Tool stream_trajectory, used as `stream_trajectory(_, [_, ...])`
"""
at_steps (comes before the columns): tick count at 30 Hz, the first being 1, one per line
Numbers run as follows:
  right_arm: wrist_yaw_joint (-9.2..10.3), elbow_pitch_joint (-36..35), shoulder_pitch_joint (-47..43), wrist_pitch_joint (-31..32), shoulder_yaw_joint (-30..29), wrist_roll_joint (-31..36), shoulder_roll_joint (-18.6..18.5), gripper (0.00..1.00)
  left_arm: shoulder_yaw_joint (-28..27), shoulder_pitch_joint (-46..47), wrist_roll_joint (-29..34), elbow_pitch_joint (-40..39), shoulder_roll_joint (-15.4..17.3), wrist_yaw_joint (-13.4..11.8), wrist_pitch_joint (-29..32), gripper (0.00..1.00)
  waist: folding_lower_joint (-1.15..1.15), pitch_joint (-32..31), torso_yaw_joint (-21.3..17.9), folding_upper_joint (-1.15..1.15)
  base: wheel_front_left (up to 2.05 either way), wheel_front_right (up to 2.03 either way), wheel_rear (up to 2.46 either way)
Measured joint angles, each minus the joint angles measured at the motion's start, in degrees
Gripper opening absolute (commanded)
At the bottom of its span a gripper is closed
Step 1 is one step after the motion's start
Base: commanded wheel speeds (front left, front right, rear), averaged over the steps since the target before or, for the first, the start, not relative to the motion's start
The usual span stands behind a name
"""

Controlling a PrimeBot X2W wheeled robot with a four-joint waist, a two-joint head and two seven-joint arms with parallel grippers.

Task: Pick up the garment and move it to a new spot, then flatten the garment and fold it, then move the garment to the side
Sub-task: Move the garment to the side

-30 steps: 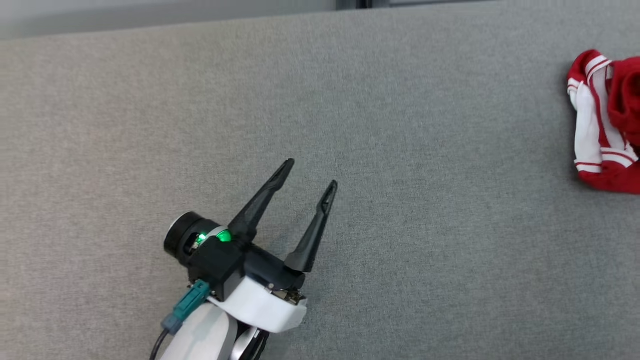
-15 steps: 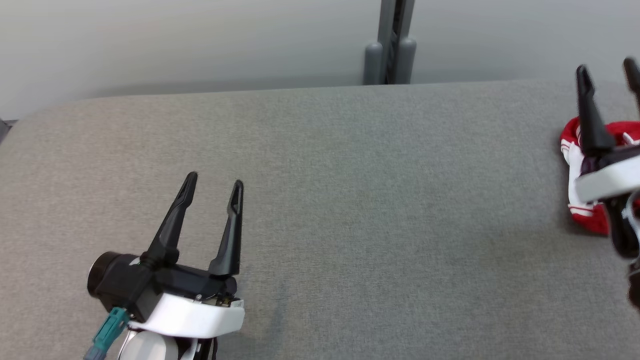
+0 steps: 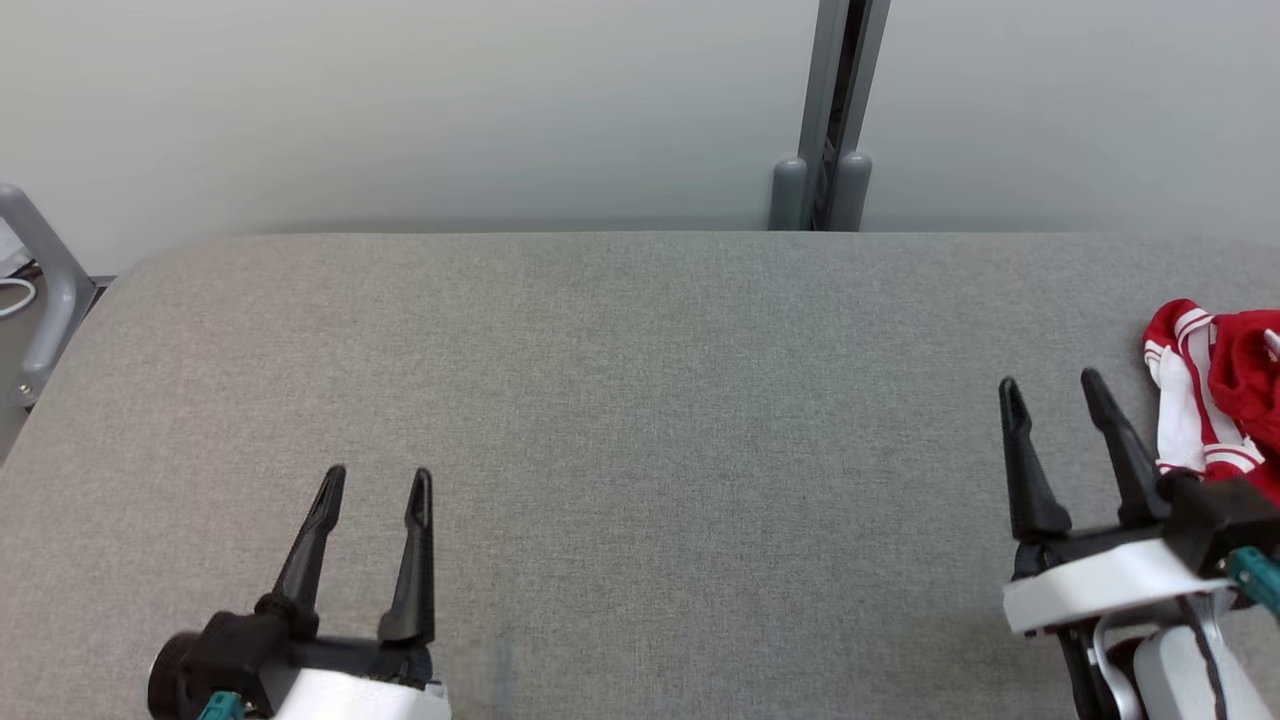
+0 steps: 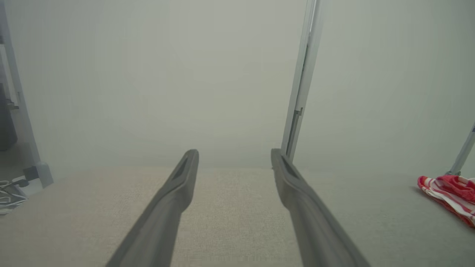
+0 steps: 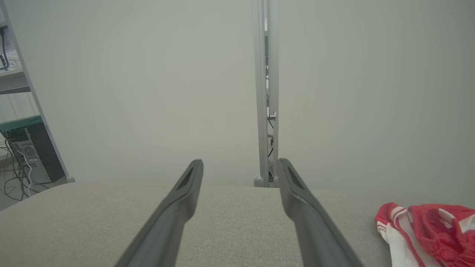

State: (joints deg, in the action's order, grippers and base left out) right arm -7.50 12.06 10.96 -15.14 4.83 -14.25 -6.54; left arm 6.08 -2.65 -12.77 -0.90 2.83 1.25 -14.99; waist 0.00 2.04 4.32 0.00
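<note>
**No readable text**

No writing, label, brand, number or sign can be read in any of the views.
</note>
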Motion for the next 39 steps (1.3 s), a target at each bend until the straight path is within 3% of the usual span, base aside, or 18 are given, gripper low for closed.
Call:
stream_trajectory(9, [0.01,-1.4,-5.7,0.0,-0.4,4.7,2.4,1.0,-0.9,-1.8,-0.2,2.8,0.0,-1.4,0.0,1.0,0.0,-1.5,-0.1,0.0,0.0,0.0,0.0])
stream_trajectory(27, [0.01,-1.7,-5.6,0.0,-0.6,5.1,3.2,1.0,-0.4,-1.7,-3.2,6.1,0.0,-3.8,0.0,1.0,0.0,-2.1,-0.4,0.0,0.0,0.0,0.0])
stream_trajectory(39, [0.01,-1.4,-5.6,0.0,0.0,4.7,3.3,1.0,-1.1,-1.7,-5.0,7.2,0.0,-3.2,0.0,1.0,0.0,-2.7,-0.8,0.0,0.0,0.0,0.0])
